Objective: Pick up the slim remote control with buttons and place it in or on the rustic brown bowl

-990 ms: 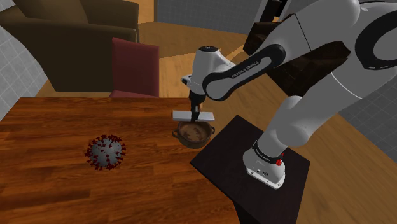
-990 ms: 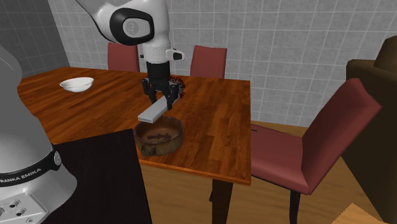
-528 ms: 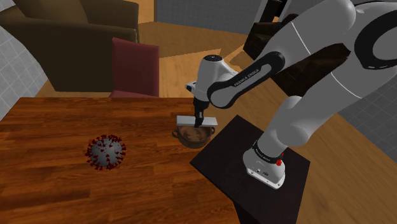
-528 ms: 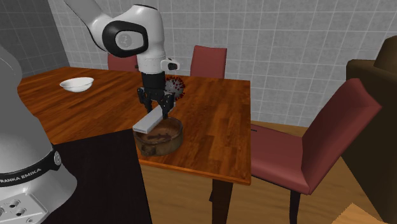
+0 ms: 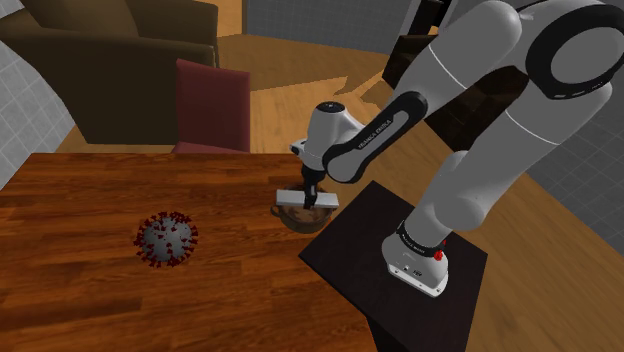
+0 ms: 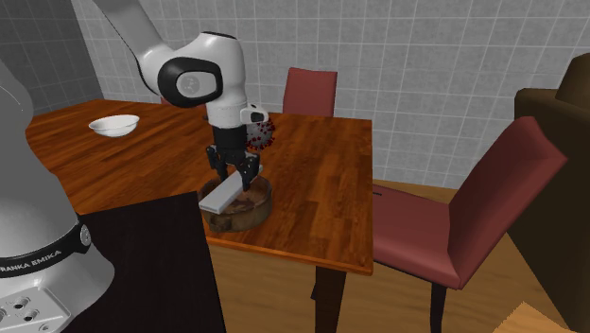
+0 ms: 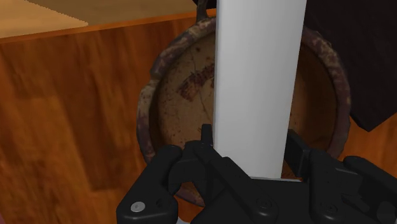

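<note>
Hand [image 7: 251, 143] grips the white remote [image 7: 257, 76] over the brown bowl [image 7: 147, 108]; the second exterior view adds a white dish [image 6: 114, 125].

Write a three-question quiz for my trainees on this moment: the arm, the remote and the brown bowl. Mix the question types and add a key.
1. True or false: the gripper is shut on the white remote.
2. Multiple choice: the remote hangs over A) the small white bowl, B) the rusty brown bowl, C) a red chair.
3. Short answer: what lies on the table to the shoulder view's left of the brown bowl?
Key: 1 true; 2 B; 3 a grey ball with red spikes.
</note>
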